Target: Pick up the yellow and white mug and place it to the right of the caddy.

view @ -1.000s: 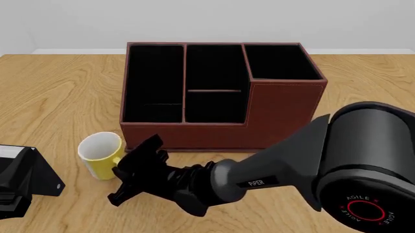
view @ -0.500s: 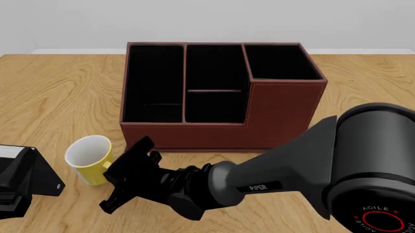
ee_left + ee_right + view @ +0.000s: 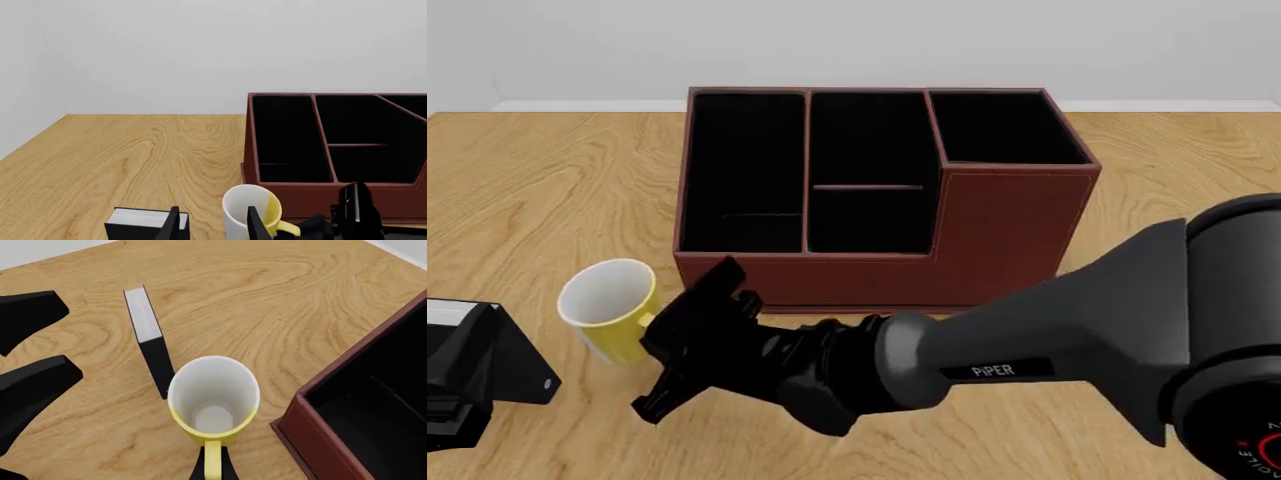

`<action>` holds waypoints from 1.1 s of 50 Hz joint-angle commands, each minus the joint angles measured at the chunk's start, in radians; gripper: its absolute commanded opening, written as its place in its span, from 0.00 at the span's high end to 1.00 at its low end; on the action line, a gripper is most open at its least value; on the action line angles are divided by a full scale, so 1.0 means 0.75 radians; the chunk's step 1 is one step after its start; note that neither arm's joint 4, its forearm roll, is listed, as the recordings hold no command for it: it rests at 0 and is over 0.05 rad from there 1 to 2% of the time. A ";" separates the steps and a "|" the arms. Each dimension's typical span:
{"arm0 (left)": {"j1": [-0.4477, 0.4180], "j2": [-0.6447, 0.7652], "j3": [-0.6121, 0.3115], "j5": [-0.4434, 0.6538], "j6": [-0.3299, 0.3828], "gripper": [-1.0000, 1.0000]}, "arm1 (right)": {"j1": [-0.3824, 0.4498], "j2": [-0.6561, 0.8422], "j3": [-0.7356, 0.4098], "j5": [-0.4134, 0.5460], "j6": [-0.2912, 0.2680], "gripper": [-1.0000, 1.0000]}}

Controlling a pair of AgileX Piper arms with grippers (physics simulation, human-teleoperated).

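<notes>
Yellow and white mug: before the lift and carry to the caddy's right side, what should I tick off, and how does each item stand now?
1. Right gripper closed around the handle: ok.
2. Yellow and white mug empty: ok.
3. Mug already off the table: cannot tell.
4. Left gripper open and apart from the mug: ok.
5. Spot right of the caddy free: cannot tell, the right arm hides much of it.
</notes>
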 commanded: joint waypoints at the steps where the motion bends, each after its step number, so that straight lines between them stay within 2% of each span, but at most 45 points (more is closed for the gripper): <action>1: 0.000 0.000 0.000 0.000 0.000 0.00 | -0.007 -0.038 -0.019 0.062 -0.025 1.00; 2: 0.000 0.000 0.000 0.000 0.000 0.00 | -0.013 -0.035 -0.025 0.071 -0.045 1.00; 6: 0.000 0.000 0.000 0.000 0.000 0.00 | -0.003 -0.058 -0.022 0.082 -0.036 1.00; 15: 0.000 0.000 0.000 0.000 0.000 0.00 | -0.002 -0.124 -0.025 0.131 -0.081 1.00; 30: 0.000 0.000 0.000 0.000 0.000 0.00 | 0.002 -0.197 -0.032 0.187 -0.107 1.00; 45: 0.000 0.000 0.000 0.000 0.000 0.00 | -0.020 -0.272 -0.003 0.197 -0.145 1.00; 55: 0.000 0.000 0.000 0.000 0.000 0.00 | -0.058 -0.347 0.006 0.241 -0.235 1.00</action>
